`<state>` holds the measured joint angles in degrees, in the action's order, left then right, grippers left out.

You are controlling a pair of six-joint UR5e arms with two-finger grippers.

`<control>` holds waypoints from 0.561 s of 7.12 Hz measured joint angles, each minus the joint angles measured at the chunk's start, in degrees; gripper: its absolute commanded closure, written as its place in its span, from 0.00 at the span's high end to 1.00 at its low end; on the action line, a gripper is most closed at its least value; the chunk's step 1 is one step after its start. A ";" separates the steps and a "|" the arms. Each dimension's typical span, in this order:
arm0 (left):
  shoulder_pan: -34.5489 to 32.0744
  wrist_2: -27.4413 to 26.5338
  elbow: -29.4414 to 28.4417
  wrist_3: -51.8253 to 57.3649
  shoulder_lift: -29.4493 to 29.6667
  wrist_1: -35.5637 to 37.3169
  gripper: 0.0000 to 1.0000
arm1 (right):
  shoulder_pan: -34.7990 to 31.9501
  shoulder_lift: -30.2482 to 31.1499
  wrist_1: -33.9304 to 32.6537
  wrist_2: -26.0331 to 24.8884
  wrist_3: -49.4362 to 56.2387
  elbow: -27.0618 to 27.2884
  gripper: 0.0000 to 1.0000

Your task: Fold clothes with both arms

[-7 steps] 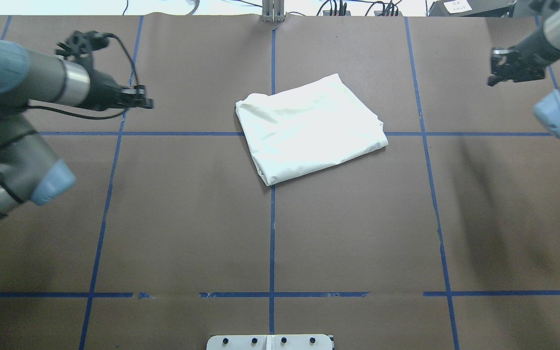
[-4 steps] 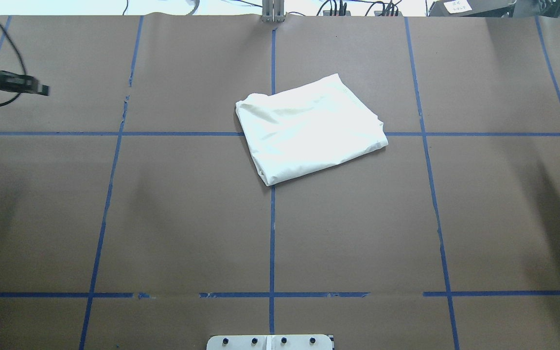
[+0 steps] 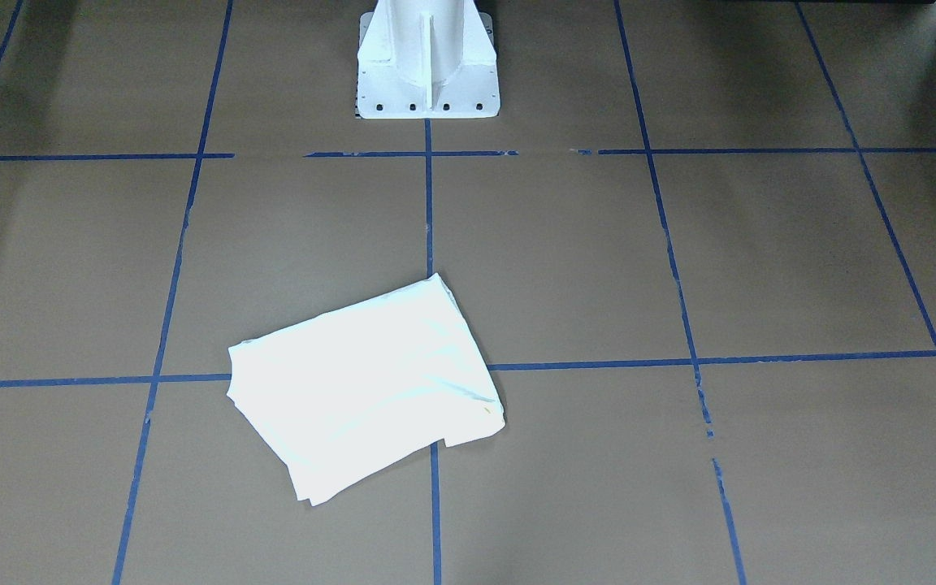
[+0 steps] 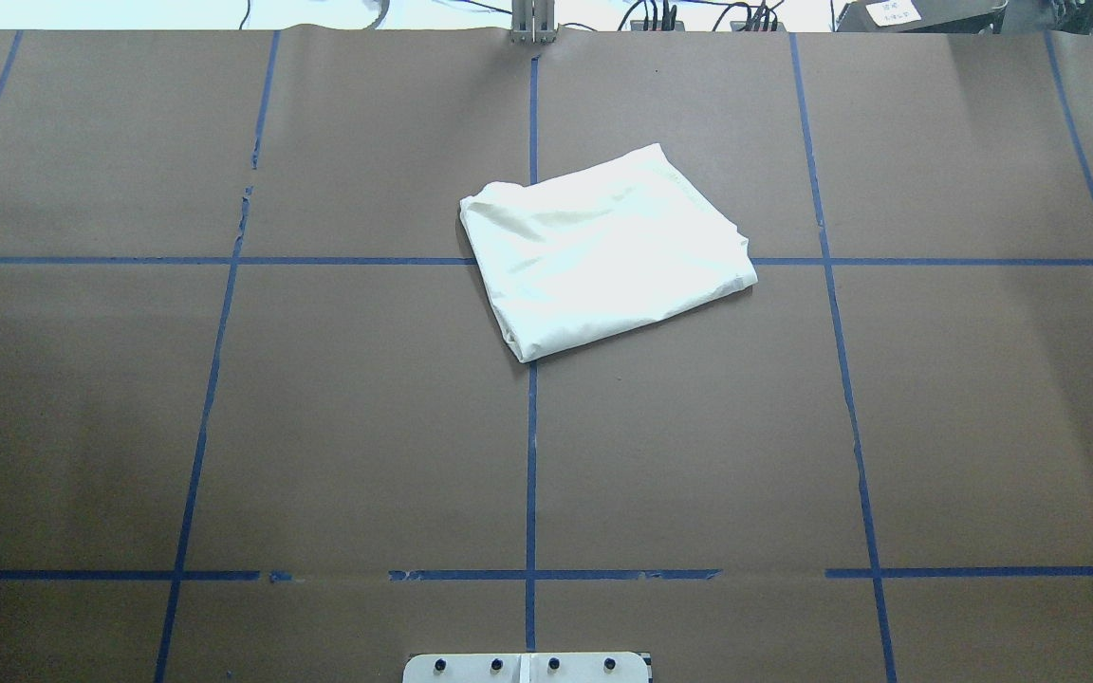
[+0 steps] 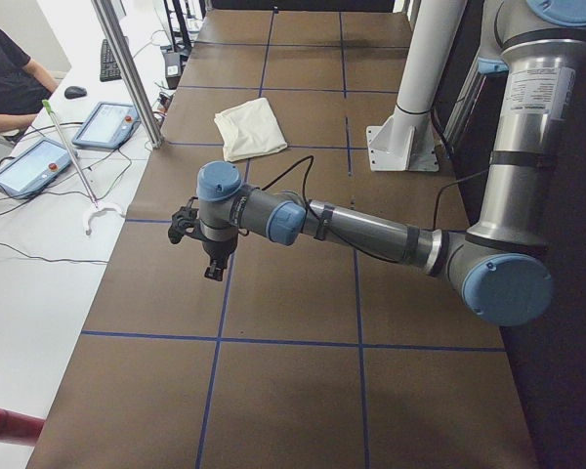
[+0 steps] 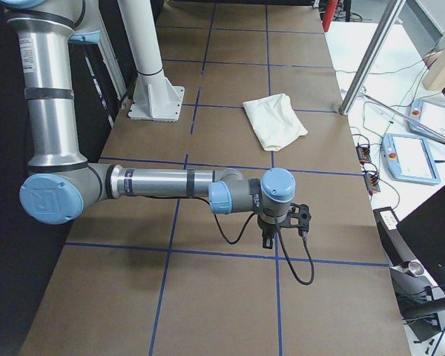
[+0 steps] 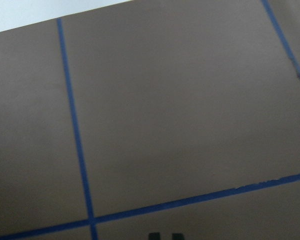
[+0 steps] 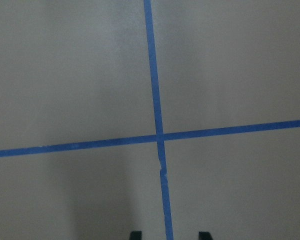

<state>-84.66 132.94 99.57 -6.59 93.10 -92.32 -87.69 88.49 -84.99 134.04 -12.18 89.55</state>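
Note:
The cream-white shirt (image 4: 603, 251) lies folded into a compact rectangle near the table's middle, slightly skewed; it also shows in the front view (image 3: 362, 386). Its cat print and lettering are hidden inside the fold. Both arms are out of the overhead and front views. My left gripper (image 5: 213, 272) hangs over bare table far from the shirt (image 5: 251, 127); its fingertips (image 7: 153, 235) sit close together, partly open and empty. My right gripper (image 6: 267, 241) hangs over bare table at the other end; its fingertips (image 8: 135, 235) stand wide apart, open and empty.
Brown paper with a blue tape grid (image 4: 530, 455) covers the table. The white pedestal base (image 3: 427, 61) stands at the robot's side. Tablets (image 5: 107, 122) and cables lie on the white bench beyond the far edge, where a person (image 5: 5, 68) sits.
Both arms have drawn outward and left the overhead view, the left to the left and the right to the right. The shirt has not moved.

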 measured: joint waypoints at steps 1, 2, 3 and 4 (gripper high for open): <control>-0.76 1.46 1.14 2.31 -3.78 0.05 1.00 | -0.25 1.75 -1.05 0.05 1.84 1.40 1.00; -1.04 2.11 0.77 3.21 -5.90 -1.93 1.00 | -0.33 2.59 -1.53 0.05 2.96 2.26 1.00; -1.09 2.19 0.21 3.46 -6.56 -3.16 1.00 | -0.33 2.87 -1.69 0.04 3.39 3.10 1.00; -1.11 2.22 0.00 3.42 -6.58 -3.83 1.00 | -0.22 2.98 -1.75 0.09 3.45 3.63 1.00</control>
<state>-85.76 135.16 99.57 -3.17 86.52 -96.15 -87.91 91.47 -86.75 134.12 -8.73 93.18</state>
